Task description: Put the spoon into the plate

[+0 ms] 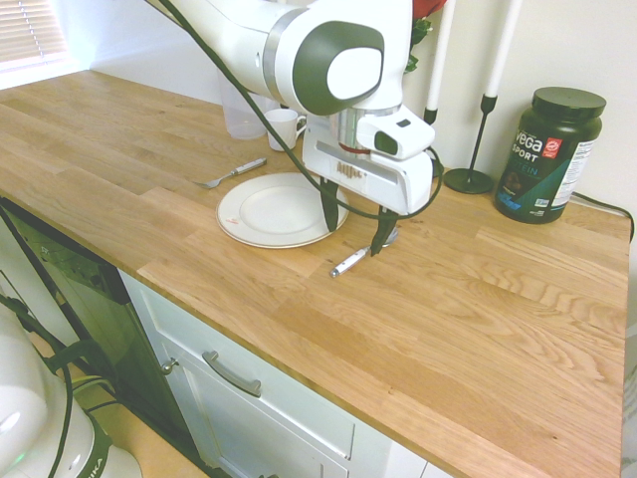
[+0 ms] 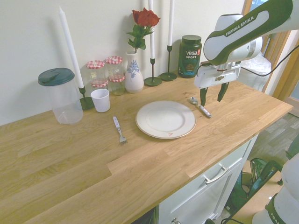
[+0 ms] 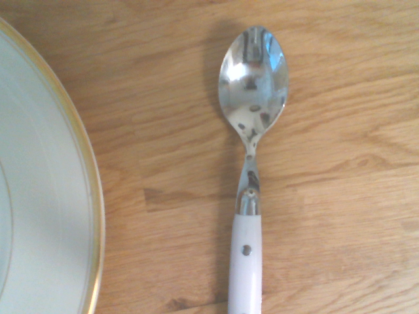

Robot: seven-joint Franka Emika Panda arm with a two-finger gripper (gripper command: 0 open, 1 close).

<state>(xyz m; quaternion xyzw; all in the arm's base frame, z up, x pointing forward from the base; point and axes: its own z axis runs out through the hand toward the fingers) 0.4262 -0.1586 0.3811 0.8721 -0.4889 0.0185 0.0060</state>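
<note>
Three tall white candles [image 2: 69, 44] in dark holders, a lidded clear jug [image 2: 60, 95], a white cup [image 2: 100, 100], red-checked jars [image 2: 106, 70] and a vase with a red rose [image 2: 134, 65] line the back of the bench [image 2: 70, 158] by the wall. All sit well apart from the work area. A white-handled fork [image 2: 119, 129] lies on the wood on the far side of the plate [image 2: 165, 119] from the spoon [image 2: 200, 107], not touching either. Nothing lies between spoon and plate, just bare wood.

Readable text: dark tub [image 2: 189, 56] says "vega SPORT"; arm housing reads "FRANKA EMIKA".

Spoon lies flat on the bench just beside the plate rim, apart from it. Wrist view shows the shiny bowl, white handle with a rivet, and a gap of wood to the gold-lined plate edge. Plate holds nothing.

Tool [image 2: 213, 95] hangs just above the spoon with its fingers spread, pointing down, one on each side of the handle in the first exterior view. Fingertips look clear of the spoon and the wood. Nothing pinched.
</note>
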